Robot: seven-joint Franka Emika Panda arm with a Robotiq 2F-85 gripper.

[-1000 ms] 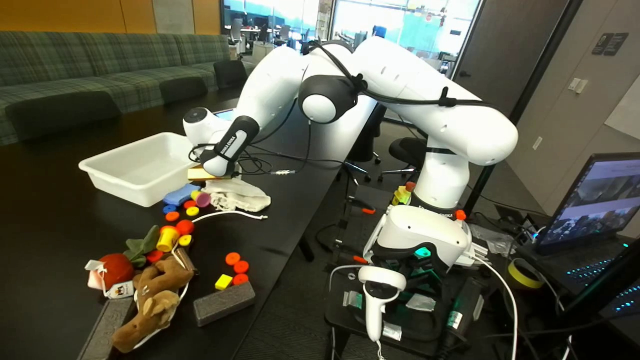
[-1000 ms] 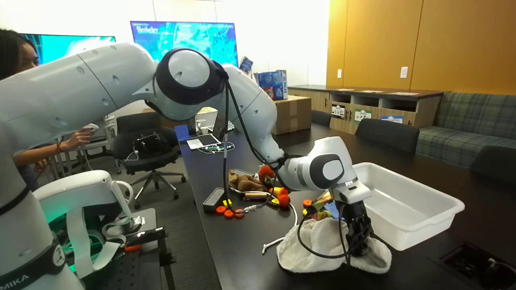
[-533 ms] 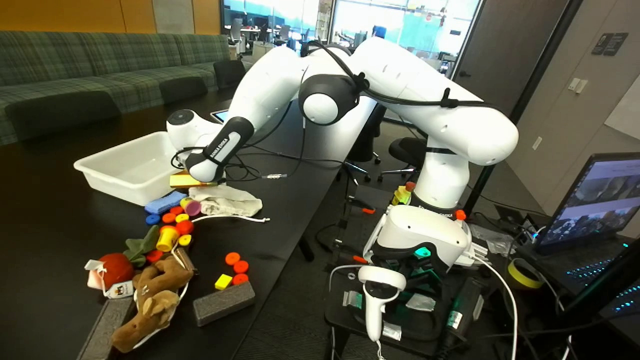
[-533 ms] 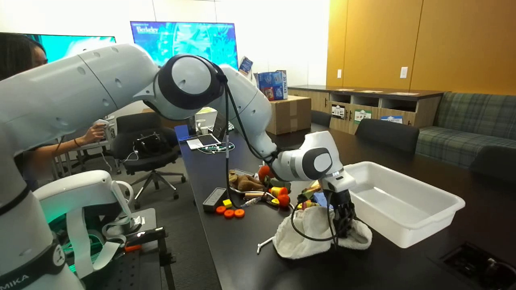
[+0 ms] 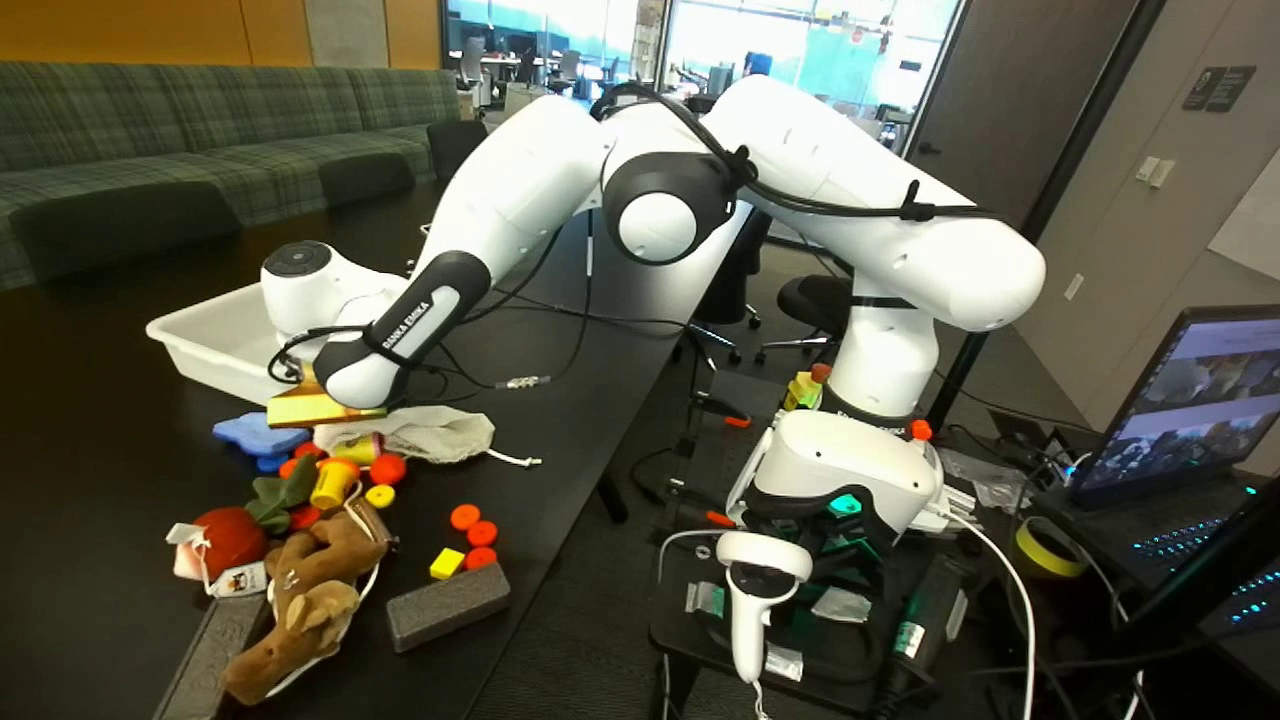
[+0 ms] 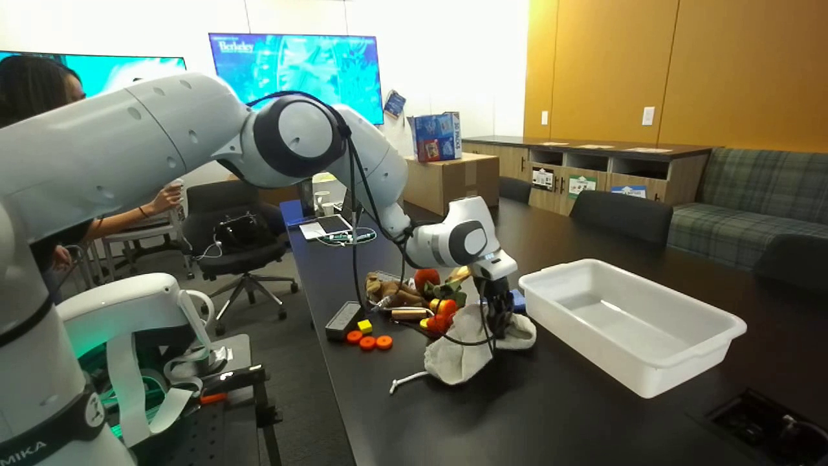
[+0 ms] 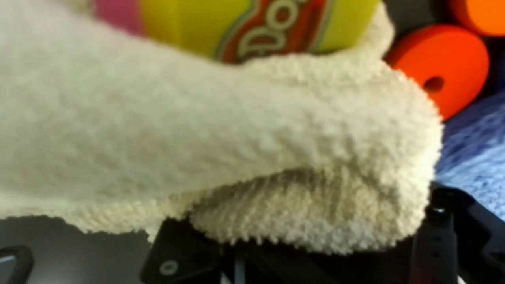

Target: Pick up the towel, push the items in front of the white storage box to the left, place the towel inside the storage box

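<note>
The gripper (image 6: 498, 320) is positioned low above the table (image 6: 563, 421) and holds the cream towel (image 6: 460, 349). In the wrist view, the fabric is bunched between the two fingers (image 7: 179, 252); the fingertips are concealed by it. In both exterior views, the towel is outside the white storage box (image 6: 582, 338). In an exterior view, the right end of the towel is near the left end of the storage box, and a white cord (image 6: 409, 380) protrudes at the left edge of the towel. Contact between the lower edge of the towel and the table is visible.

Adjacent items: a Play-Doh tub (image 7: 300, 23) lies on its side, partly covered by the fabric in the wrist view. An orange-red disc (image 7: 442, 67) with a center hole is located to the right of the tub in that view. In an exterior view, a blue fabric item (image 5: 260, 433) is located to the left of the towel. A yellow tub (image 5: 335, 483), tilted, is located on the near side, with a yellow disc (image 5: 380, 497) to its right.

Near end of the table, in an exterior view: a brown plush toy (image 5: 325, 560) rests beside a red plush item (image 5: 235, 538). To the right of the brown plush toy are three orange discs (image 5: 481, 533), a yellow block (image 5: 447, 563) and a gray block (image 5: 448, 607).
</note>
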